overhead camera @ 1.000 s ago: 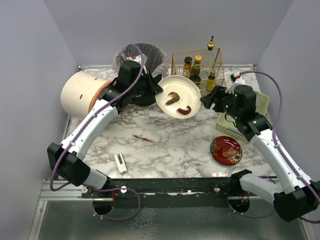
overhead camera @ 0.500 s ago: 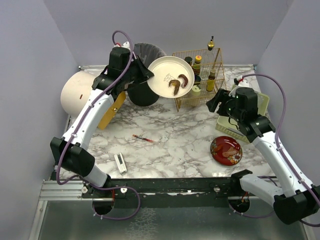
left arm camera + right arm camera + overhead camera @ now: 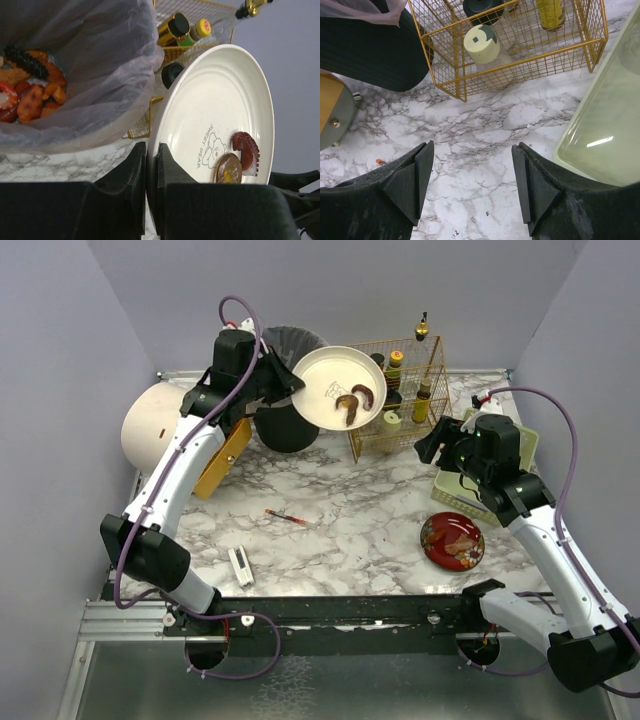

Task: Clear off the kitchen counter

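My left gripper (image 3: 283,397) is shut on the rim of a cream plate (image 3: 338,382) and holds it tilted in the air, next to the black bin (image 3: 288,428). In the left wrist view the jaws (image 3: 151,150) clamp the plate's edge (image 3: 220,100). A red octopus piece (image 3: 245,150) and a brown round piece (image 3: 228,167) lie on the plate. The bin's clear bag (image 3: 100,75) holds food scraps (image 3: 30,95). My right gripper (image 3: 428,445) is open and empty above the kitchen counter (image 3: 350,520), as the right wrist view (image 3: 472,150) shows.
A gold wire basket (image 3: 400,375) with bottles stands at the back. A red plate (image 3: 452,541) and a pale green tray (image 3: 465,498) sit at the right. A red pen (image 3: 287,517) and a small white object (image 3: 241,566) lie on the counter. A cream cylinder (image 3: 158,427) lies at the left.
My left arm has raised the plate from beside the basket and swung it up and left to the bin, tilting it more. The right gripper has shifted slightly right.
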`<state>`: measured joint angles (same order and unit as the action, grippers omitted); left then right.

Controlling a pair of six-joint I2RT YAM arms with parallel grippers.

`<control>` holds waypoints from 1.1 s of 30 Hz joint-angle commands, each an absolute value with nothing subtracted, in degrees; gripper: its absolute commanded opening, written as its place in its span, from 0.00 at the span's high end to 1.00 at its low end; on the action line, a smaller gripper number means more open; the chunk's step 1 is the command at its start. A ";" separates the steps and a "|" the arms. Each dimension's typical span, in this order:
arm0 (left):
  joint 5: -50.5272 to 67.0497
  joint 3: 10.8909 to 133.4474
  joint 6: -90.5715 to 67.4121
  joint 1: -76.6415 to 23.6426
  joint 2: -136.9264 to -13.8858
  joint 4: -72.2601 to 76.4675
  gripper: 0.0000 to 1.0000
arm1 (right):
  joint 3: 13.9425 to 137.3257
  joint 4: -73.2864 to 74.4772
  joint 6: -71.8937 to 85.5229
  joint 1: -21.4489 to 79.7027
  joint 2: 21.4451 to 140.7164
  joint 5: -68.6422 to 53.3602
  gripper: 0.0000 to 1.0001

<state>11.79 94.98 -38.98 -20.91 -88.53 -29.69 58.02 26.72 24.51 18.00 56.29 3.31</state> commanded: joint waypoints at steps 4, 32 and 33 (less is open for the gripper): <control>14.86 104.35 -39.73 -14.63 -92.10 -28.29 1.00 | 57.51 28.11 24.25 17.95 55.94 2.85 0.30; 7.63 109.36 -18.69 -1.05 -104.02 -9.46 1.00 | 54.32 26.46 23.76 17.94 57.69 0.42 0.30; 6.63 107.57 -17.41 -1.05 -103.04 -6.55 1.00 | 54.28 26.43 23.67 17.98 57.73 0.39 0.29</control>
<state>11.00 111.63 -24.80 -0.95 -107.22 -18.26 55.09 26.63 24.49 18.00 57.10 1.58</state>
